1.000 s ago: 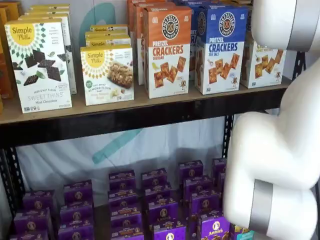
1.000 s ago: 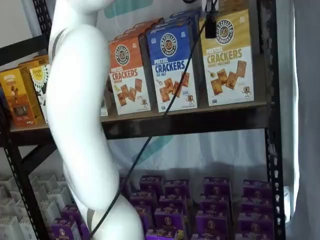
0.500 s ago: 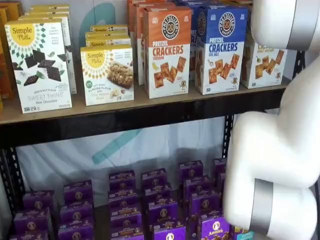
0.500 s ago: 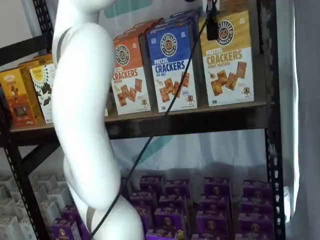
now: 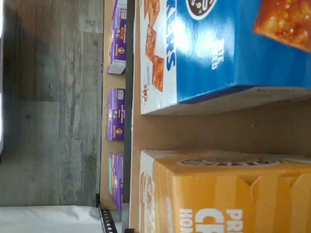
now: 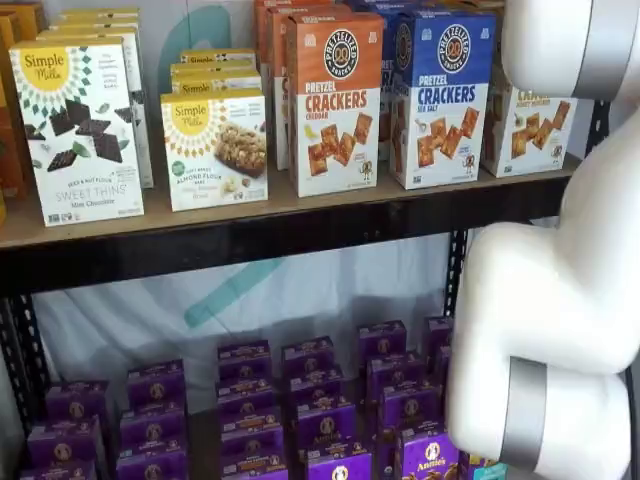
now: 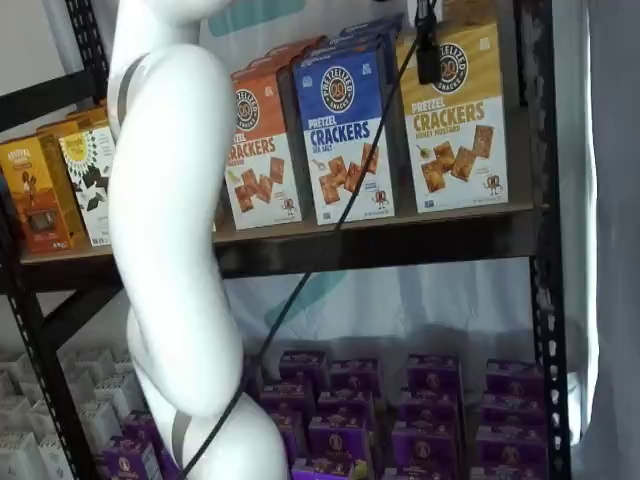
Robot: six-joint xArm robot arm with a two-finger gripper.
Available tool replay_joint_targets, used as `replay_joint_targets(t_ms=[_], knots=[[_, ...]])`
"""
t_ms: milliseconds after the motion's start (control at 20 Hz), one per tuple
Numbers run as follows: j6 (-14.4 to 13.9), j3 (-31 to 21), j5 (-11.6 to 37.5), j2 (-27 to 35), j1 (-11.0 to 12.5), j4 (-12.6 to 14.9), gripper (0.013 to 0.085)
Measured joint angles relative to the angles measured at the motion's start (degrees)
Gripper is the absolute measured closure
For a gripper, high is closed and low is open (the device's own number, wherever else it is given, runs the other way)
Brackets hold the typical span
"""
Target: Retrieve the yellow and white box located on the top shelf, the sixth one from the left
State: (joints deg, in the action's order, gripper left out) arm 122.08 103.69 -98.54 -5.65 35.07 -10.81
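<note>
The yellow and white box (image 7: 455,120) stands upright at the right end of the top shelf (image 7: 400,243), next to a blue cracker box (image 7: 345,135). In a shelf view only its lower white front (image 6: 530,135) shows behind my white arm. The wrist view shows its yellow top (image 5: 228,194) close up, with the blue box (image 5: 218,48) beside it. Of my gripper (image 7: 428,55), only a black finger shows, hanging from the top edge in front of the box's upper part, with a cable beside it. No gap or hold can be made out.
An orange cracker box (image 6: 335,100) and white Simple Mills boxes (image 6: 75,130) stand further left on the shelf. Purple boxes (image 6: 320,410) fill the lower shelf. A black upright post (image 7: 540,250) stands right of the yellow box. My white arm (image 7: 170,230) fills the left foreground.
My arm has shifted a little to the right in one shelf view, and the black finger has moved slightly right and lower in front of the yellow box. The boxes have not moved.
</note>
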Motion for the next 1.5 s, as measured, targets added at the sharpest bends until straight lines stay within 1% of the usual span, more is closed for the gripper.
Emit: replay_joint_targets(t_ms=[250,350,400,500,850,900,950,1000,1500], knots=[[0.1,-0.2,0.0,-0.2,0.3,-0.5,0.013],[0.1,-0.1,-0.2,-0.2,0.5,-0.9,0.021],[0.1,-0.1,-0.2,-0.1,0.5,-0.9,0.021],[0.1,0.1,-0.5,-0.1,0.5,-1.0,0.029],[0.1,0.3,-0.7,-0.1,0.7,-1.2,0.029],[0.2,0.3,-0.7,-0.1,0.7,-1.2,0.033],[0.2,0.4,-0.7,-0.1,0.8,-1.2,0.033],[0.2,0.6,-0.9,0.0,0.8,-1.3,0.037],[0.5,3.5,-3.6,1.0,1.7,-1.7,0.037]])
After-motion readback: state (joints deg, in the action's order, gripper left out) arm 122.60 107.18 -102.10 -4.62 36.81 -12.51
